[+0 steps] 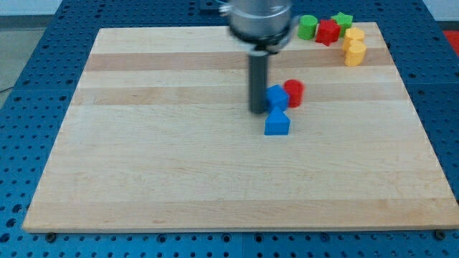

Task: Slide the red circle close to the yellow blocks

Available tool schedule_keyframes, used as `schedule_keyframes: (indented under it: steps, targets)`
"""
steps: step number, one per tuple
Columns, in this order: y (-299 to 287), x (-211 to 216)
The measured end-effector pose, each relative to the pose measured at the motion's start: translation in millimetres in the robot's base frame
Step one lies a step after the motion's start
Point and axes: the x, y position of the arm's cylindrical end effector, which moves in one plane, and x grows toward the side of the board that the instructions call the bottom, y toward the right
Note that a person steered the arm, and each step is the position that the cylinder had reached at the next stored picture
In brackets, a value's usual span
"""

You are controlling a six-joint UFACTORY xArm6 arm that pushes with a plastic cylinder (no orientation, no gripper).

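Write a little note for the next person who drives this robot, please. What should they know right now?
My tip is down on the board, just to the view's left of a blue block.
The red circle sits against that blue block's right side.
The yellow blocks are near the view's top right corner.
Done: nothing yet; the circle is far from them.
Left: push it up and right.

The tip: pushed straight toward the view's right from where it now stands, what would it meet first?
Probably the blue block: my tip stands just at its left, about touching. The red circle sits right behind it, so it would likely be shoved next. The other blue block lies slightly below that line.
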Motion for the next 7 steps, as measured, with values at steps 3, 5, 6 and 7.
schedule_keyframes:
  steps: [3, 5, 6, 7]
  targets:
    - [48.7, -6.6]
    - [103.2, 13.5]
    - [114.2, -11.6]
    - [99.6, -53.0]
